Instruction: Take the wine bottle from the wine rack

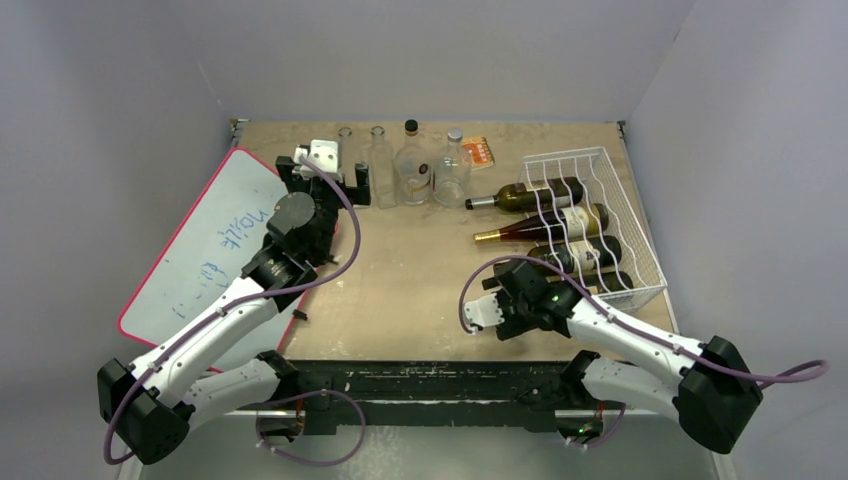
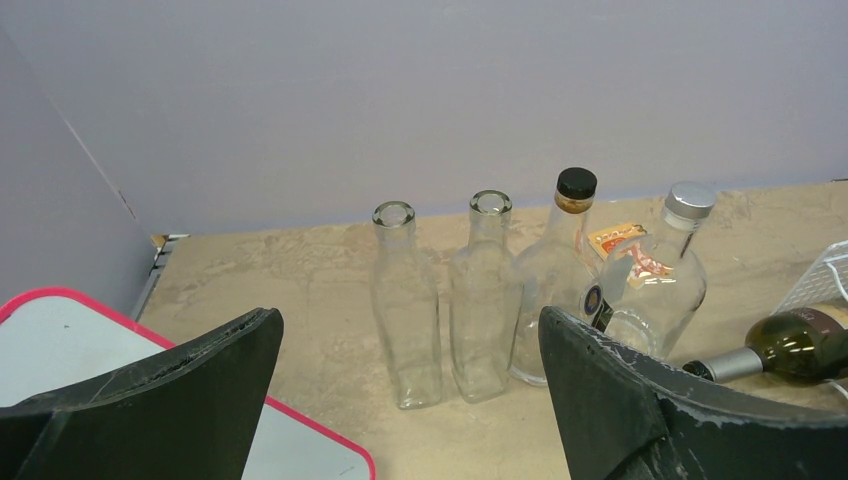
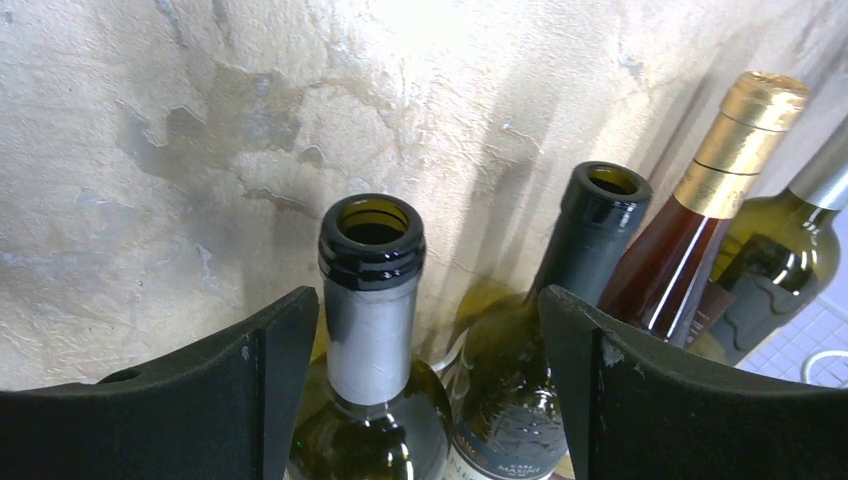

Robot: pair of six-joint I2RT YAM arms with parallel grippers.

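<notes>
The white wire wine rack point(image 1: 630, 215) stands at the right and holds several bottles lying with their necks to the left. My right gripper point(image 1: 523, 280) is open at the necks of the two nearest bottles. In the right wrist view its gripper point(image 3: 425, 385) has its jaws wide apart around a green bottle with a grey foil neck point(image 3: 372, 320) and a dark bottle point(image 3: 590, 235), touching neither. An amber bottle with gold foil point(image 3: 735, 150) and a green silver-capped bottle point(image 3: 785, 255) lie beyond. My left gripper point(image 1: 330, 180) is open and empty, far left of the rack.
Several clear glass bottles point(image 2: 405, 300) stand upright along the back, just ahead of my left gripper point(image 2: 410, 400). A red-edged whiteboard point(image 1: 215, 240) lies at the left, its corner under the left fingers point(image 2: 80, 345). A small orange card point(image 1: 480, 150) lies at the back.
</notes>
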